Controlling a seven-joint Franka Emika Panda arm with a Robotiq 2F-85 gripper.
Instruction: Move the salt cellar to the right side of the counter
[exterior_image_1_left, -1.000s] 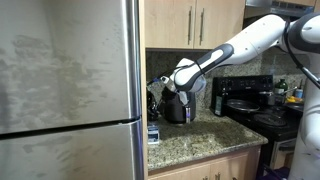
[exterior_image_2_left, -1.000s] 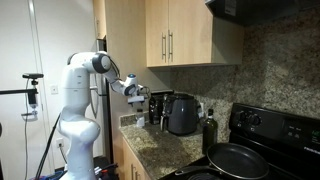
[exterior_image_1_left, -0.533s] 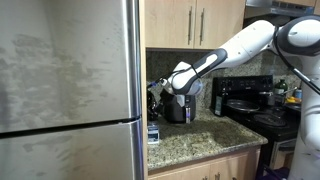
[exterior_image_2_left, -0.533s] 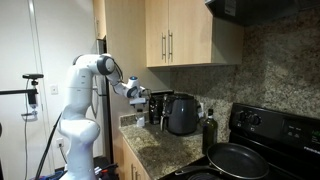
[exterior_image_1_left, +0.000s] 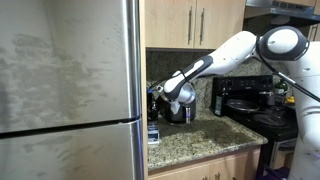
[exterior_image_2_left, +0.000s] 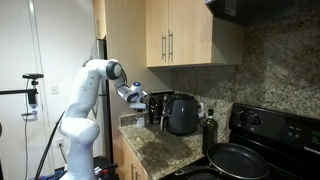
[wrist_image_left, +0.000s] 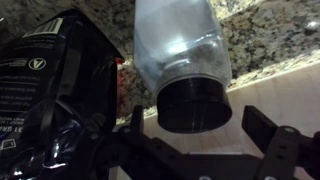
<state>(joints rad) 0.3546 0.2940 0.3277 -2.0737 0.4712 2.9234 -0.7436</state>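
The salt cellar is a whitish translucent container with a black cap, standing on the speckled granite counter. In an exterior view it is a small white-and-blue thing at the counter's left front corner. My gripper is open and empty above it. The black fingers stand on either side of the cap and do not touch it. In both exterior views the gripper hangs over the left end of the counter, to the left of the black air fryer.
A black printed package stands close beside the cellar. The air fryer, a dark bottle and the black stove with a pan stand further right. The steel fridge borders the counter's left end.
The arm has reached further toward the left end of the counter. The gripper has come down a little over the cellar and stays open.
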